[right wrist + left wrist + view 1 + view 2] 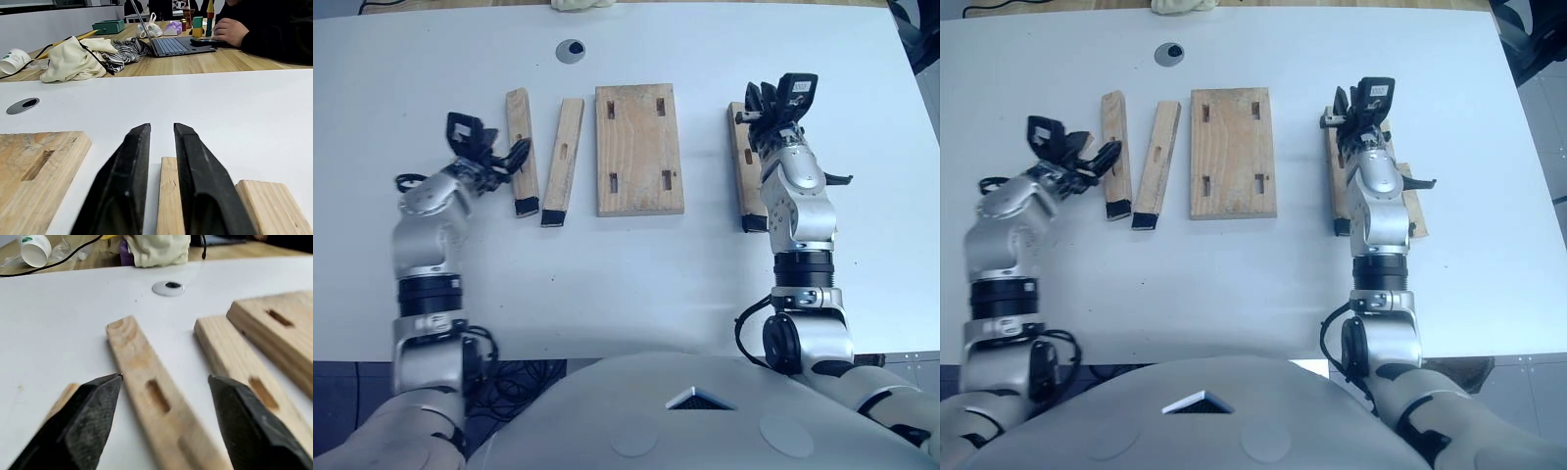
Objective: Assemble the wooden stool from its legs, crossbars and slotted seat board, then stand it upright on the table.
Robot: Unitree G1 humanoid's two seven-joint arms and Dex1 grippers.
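Observation:
The slotted seat board [637,149] lies flat mid-table. Left of it lie two slotted legs with black ends, one [521,152] straight and one [564,162] slanted. My left gripper [509,157] hangs low at the outer leg's left side. In the left wrist view it [166,377] is open, its fingers [85,418] straddling that leg [156,387]. More wooden pieces [742,171] lie right of the board, partly hidden under my right arm. My right gripper [761,100] sits over their far end, slightly open above a thin strip [169,196].
A round grommet hole [572,50] sits in the white table behind the legs. A cream cloth [76,58] and a paper cup [34,247] lie on the wooden desk beyond the far edge. Bare tabletop [626,284] stretches in front of the parts.

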